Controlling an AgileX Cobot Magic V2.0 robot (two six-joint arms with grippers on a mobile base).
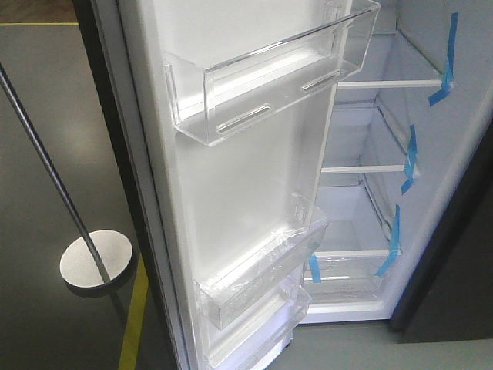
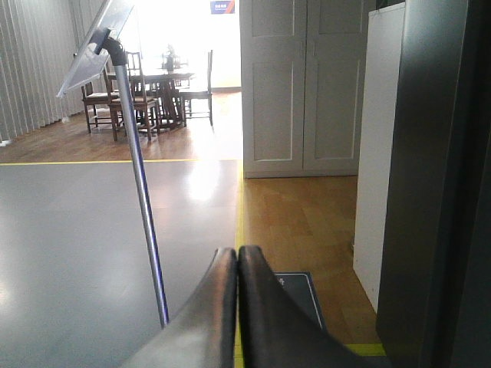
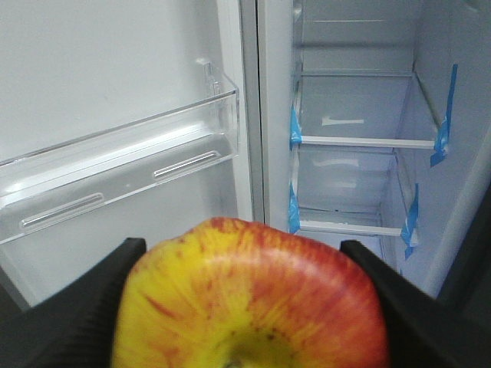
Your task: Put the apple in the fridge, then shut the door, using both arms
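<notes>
Apple (image 3: 249,299) clamped in right gripper (image 3: 242,264) faces the open fridge (image 3: 349,103); left gripper (image 2: 238,261) pinched closed; reaching inside likely comes next.

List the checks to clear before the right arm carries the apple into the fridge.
1. Small round red-and-yellow apple held firmly in the black right gripper: ok.
2. Tall dark grey-blue door, with white lining and clear bins, swung open: ok.
3. White-lined fridge has a bare clear blue-taped shelf ahead: ok.
4. The black left gripper is shut and holds nothing: ok.
5. Slim metal pole is out of the left arm's path: cannot tell.
</notes>
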